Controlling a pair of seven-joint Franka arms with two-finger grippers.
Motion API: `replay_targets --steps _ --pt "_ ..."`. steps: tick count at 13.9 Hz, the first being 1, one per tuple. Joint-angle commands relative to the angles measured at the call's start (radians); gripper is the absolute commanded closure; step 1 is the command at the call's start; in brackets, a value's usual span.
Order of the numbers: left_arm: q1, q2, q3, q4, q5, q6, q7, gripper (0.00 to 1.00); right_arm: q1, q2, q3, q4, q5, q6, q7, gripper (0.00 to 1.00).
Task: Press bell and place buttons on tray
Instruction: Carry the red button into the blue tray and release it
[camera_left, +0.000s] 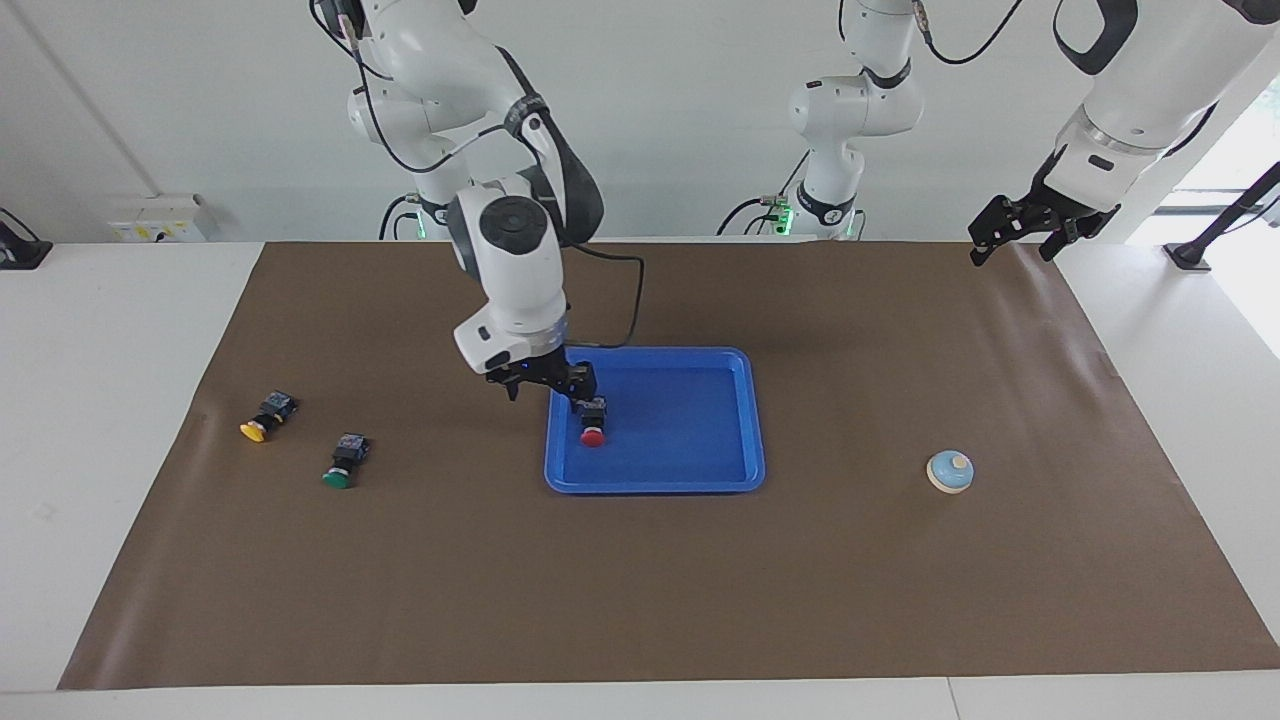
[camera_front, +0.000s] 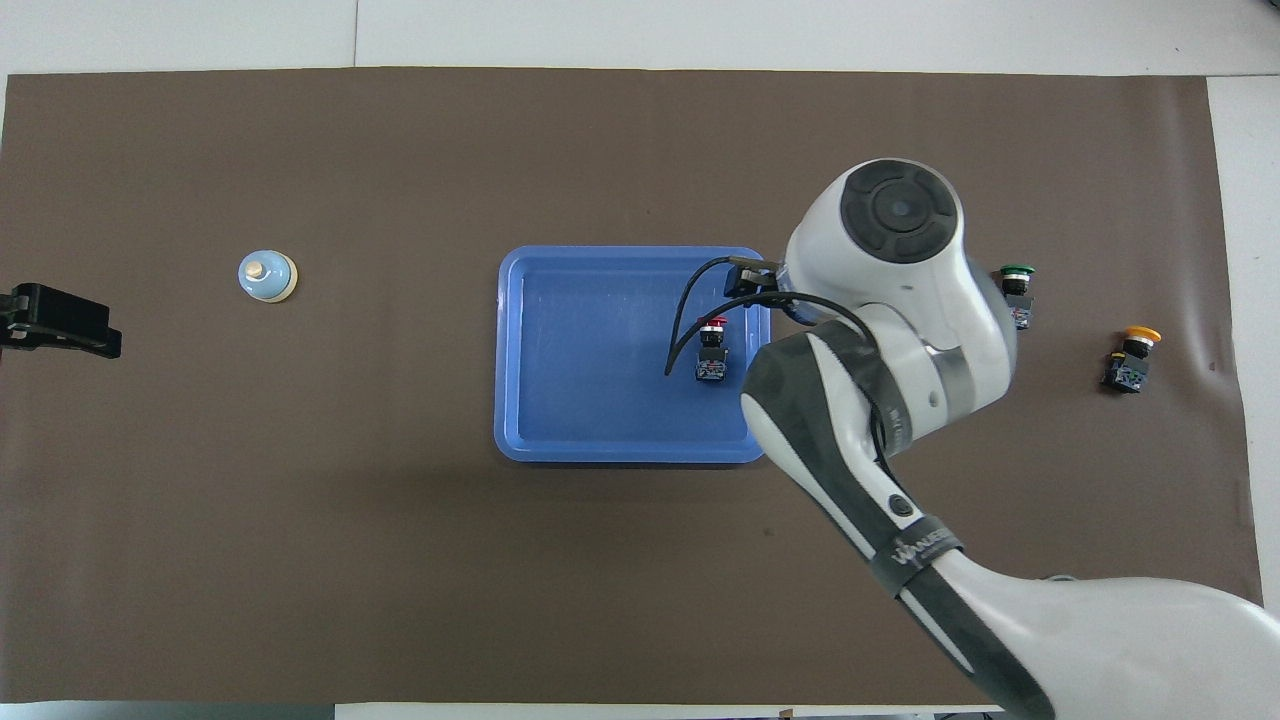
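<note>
The red button (camera_left: 593, 426) (camera_front: 712, 350) lies on its side in the blue tray (camera_left: 690, 420) (camera_front: 590, 350), near the tray's edge toward the right arm's end. My right gripper (camera_left: 541, 388) hangs open just above that edge, clear of the button; in the overhead view its wrist hides it. The green button (camera_left: 343, 463) (camera_front: 1016, 290) and the yellow button (camera_left: 262, 420) (camera_front: 1131, 357) lie on the brown mat toward the right arm's end. The light-blue bell (camera_left: 950, 471) (camera_front: 267, 275) stands toward the left arm's end. My left gripper (camera_left: 1012, 248) (camera_front: 58, 322) waits open, raised over the mat's left edge.
A brown mat (camera_left: 640, 600) covers most of the white table. In the overhead view the right arm's wrist overlaps the green button. A black cable loops from the right wrist over the tray.
</note>
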Motion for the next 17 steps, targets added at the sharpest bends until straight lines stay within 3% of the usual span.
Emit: replay_targets --steps 1,5,7,17 --pt "-0.003 -0.015 0.005 -0.012 0.004 -0.009 0.004 0.00 -0.152 -0.029 0.010 -0.008 -0.010 -0.025 -0.114 0.00" --pt "-0.003 -0.015 0.005 -0.012 0.004 -0.009 0.004 0.00 -0.362 -0.030 0.009 -0.052 -0.016 0.015 -0.390 0.00" --pt "-0.003 -0.015 0.005 -0.012 0.004 -0.009 0.004 0.00 -0.430 -0.039 0.009 -0.121 -0.016 0.104 -0.480 0.00" --pt "-0.003 -0.015 0.005 -0.012 0.004 -0.009 0.004 0.00 -0.461 0.117 0.012 -0.180 -0.016 0.401 -0.505 0.00"
